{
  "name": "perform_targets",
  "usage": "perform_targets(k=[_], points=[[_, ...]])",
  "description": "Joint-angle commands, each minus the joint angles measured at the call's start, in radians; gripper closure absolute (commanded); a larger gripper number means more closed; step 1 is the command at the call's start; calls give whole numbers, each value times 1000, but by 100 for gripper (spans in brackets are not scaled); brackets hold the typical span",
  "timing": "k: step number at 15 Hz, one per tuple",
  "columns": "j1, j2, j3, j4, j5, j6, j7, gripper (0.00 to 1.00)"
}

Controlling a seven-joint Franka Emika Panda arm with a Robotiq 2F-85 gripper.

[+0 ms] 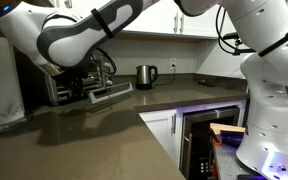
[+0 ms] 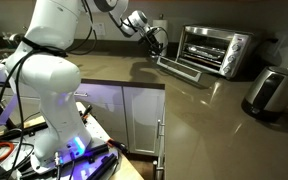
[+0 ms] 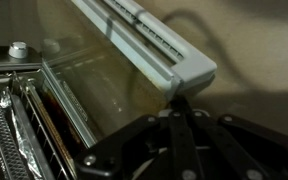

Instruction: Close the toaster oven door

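The end effector (image 3: pixel 181 108), fingers together, sat just below the bar handle (image 3: pixel 144 40) of the open toaster oven door (image 3: pixel 104 88), so pushing it up toward the toaster oven (image 2: pixel 216 50) seemed next.

Your unit, as seen:
- glossy white arm of rounded shell segments (image 2: pixel 46 55)
- wide black joint bands (image 1: pixel 72 40) between the segments
- thin black cables (image 2: pixel 6 88) looping beside the lower links
- white base (image 2: pixel 74 146), lit blue-violet
- matte black metal gripper (image 3: pixel 181 105) with slim bar linkages
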Motion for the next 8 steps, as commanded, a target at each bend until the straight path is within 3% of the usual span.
perform_targets(k=[1, 8], points=[[11, 18, -7, 34, -79, -110, -46, 100], [38, 41, -2, 54, -225, -189, -33, 100]])
